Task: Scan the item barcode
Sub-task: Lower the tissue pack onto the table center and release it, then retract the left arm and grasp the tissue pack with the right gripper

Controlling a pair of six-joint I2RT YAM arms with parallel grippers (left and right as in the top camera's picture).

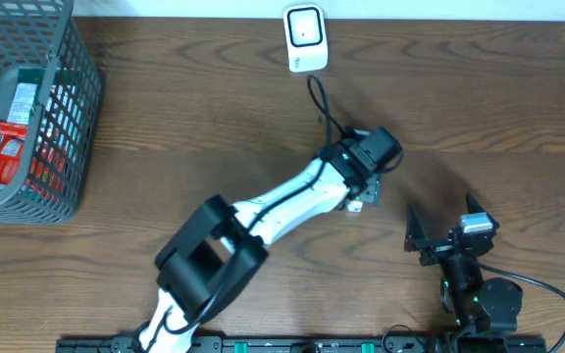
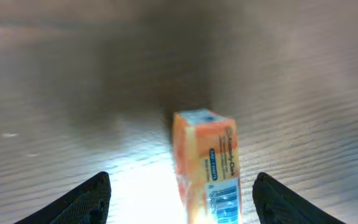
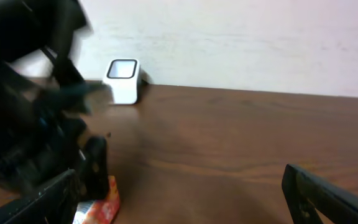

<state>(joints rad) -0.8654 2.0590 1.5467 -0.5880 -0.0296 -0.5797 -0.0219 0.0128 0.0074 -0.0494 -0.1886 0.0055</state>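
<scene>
The orange box (image 2: 205, 165) stood on the table (image 1: 479, 88), well short of the scanner (image 1: 304, 37), inside the released left pincer (image 2: 182, 186), the right pincer (image 3: 185, 199) likewise agape; seemingly the set-down step, next needing a clean upward retreat.

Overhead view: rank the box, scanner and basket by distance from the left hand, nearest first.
1. Box, directly under the left hand.
2. Scanner, at the far edge, middle.
3. Basket, far left corner.

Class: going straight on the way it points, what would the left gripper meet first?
The left gripper would likely meet the orange box between its open jaws, then the table.
</scene>
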